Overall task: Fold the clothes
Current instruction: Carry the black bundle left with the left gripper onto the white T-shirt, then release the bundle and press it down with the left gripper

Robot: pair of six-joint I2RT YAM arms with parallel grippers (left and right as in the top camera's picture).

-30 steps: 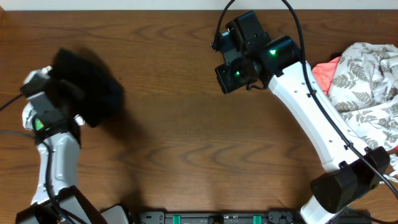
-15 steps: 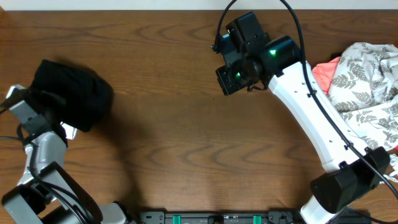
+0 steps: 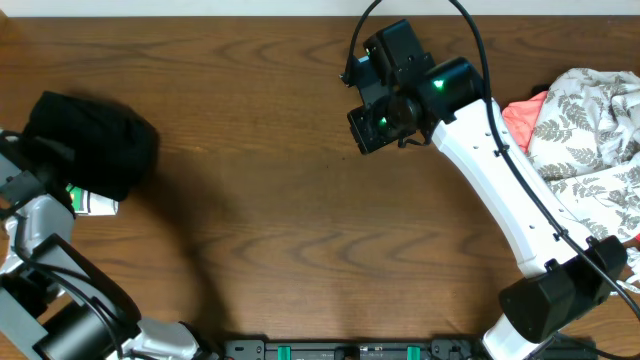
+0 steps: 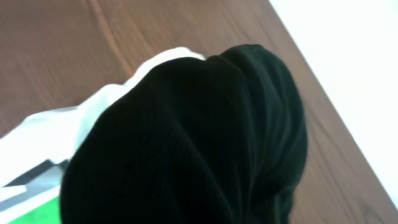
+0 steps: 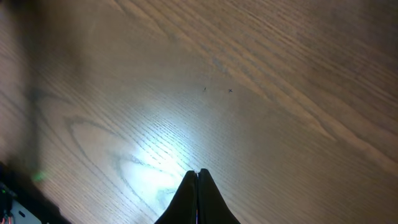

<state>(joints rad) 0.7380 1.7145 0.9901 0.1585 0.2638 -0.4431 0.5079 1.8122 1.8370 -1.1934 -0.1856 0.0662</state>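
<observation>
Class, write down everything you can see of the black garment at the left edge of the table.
The black garment is plain, matte, soft fabric; the left wrist view shows a fine ribbed knit. It is folded into a compact, roughly rectangular bundle, at the far left of the wooden table. It drapes over the end of the left arm and hides the fingers, so the grip cannot be seen. Something white with green shows under its lower edge. No logo is visible.
</observation>
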